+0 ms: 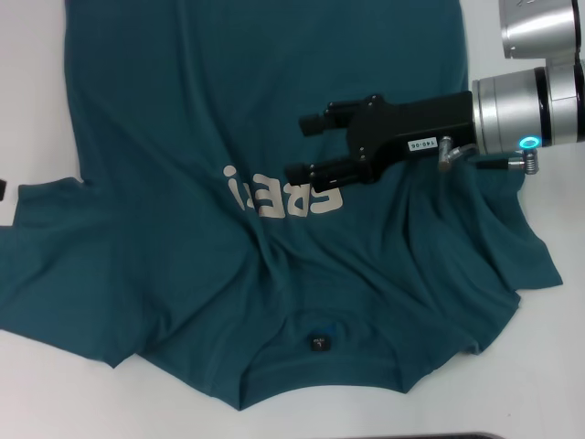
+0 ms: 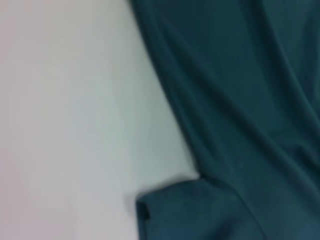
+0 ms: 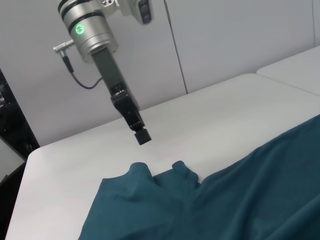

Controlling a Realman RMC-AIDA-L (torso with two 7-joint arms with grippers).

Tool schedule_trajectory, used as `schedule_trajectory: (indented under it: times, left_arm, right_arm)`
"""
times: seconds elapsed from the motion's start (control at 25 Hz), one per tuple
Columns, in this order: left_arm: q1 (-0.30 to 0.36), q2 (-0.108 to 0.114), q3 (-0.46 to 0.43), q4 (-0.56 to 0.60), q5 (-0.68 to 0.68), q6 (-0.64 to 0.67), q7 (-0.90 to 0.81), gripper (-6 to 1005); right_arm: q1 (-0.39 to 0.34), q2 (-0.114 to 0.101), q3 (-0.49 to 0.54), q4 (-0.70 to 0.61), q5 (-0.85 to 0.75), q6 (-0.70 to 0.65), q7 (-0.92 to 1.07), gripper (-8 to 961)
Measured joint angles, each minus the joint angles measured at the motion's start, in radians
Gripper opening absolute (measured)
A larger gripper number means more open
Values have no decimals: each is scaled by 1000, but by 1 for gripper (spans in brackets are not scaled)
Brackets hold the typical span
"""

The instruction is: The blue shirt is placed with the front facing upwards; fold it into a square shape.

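On white table (image 1: 548, 366), blue shirt (image 1: 228, 110)

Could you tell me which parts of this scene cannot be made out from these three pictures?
- Blue shirt: its hem is cut off by the head view's top edge.
- Chest lettering: partly hidden by the right gripper above it and lost in folds.
- Neck label: too small to read.
- Left gripper: seen side-on over the table in the right wrist view; absent from its own wrist view.
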Motion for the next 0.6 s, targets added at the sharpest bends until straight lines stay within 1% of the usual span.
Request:
schedule_trajectory:
  times: [0.04, 0.16, 0.36, 0.6]
  left_arm:
    - [12, 7, -4, 0, 0, 0, -1, 71]
    - [28, 10, -6, 2, 0, -5, -3, 87]
    - [47, 5, -5, 2, 1, -14, -5, 112]
    - [57, -6, -1, 2, 13, -59, -5, 384]
  right_arm:
    - [0, 0, 0, 0, 0, 2, 0, 882]
    - [3, -1, 0, 0, 0, 5, 0, 882]
    - [9, -2, 0, 0, -1, 8, -5, 882]
    - [11, -2, -9, 0, -1, 12, -13, 881]
